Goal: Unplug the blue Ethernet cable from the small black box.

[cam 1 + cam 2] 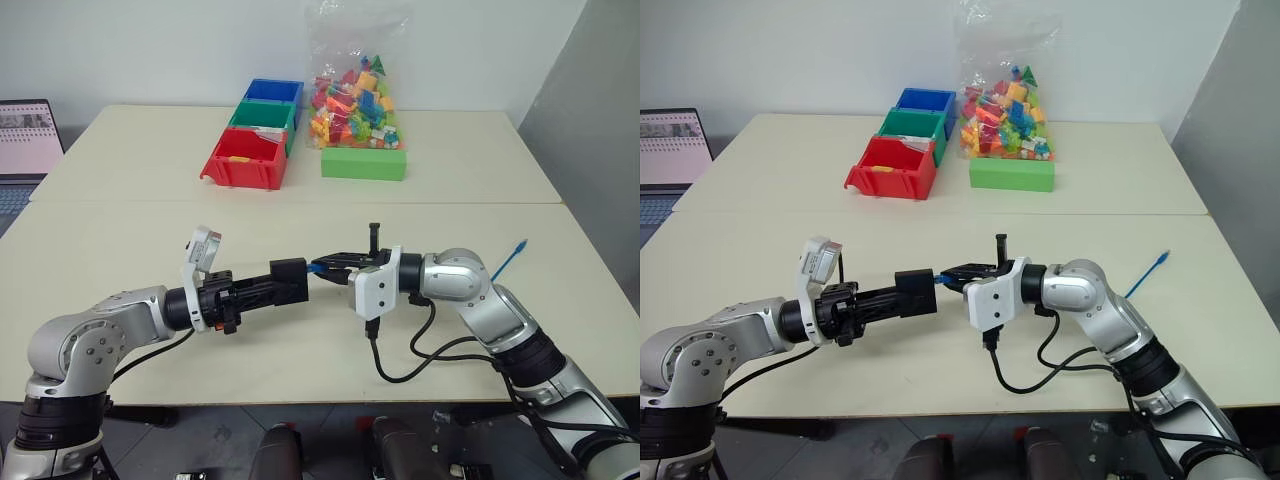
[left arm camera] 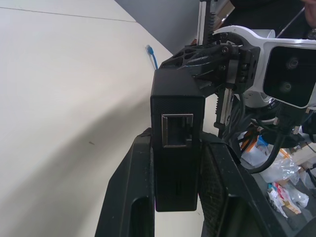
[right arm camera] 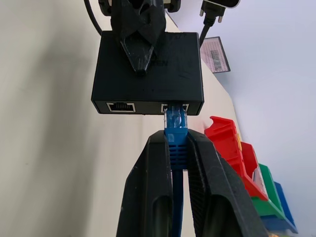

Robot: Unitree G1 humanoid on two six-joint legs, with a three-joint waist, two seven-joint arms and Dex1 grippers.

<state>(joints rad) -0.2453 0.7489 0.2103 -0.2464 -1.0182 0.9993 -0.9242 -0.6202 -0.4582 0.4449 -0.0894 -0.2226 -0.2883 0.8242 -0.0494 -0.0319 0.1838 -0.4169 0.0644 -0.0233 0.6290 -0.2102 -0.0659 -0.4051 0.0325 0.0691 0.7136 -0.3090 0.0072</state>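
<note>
My right gripper pinches the blue cable just behind its plug. The plug is still in the box, so no unplugging yet. Beyond, my left gripper squeezes the box.

Even, bright diffuse lighting, head views sharp. Soft shadow on the surface in the left wrist view; its nearest foreground slightly out of focus. No glare noted.

No legible text, labels or numbers anywhere except faint lettering on the black box.
</note>
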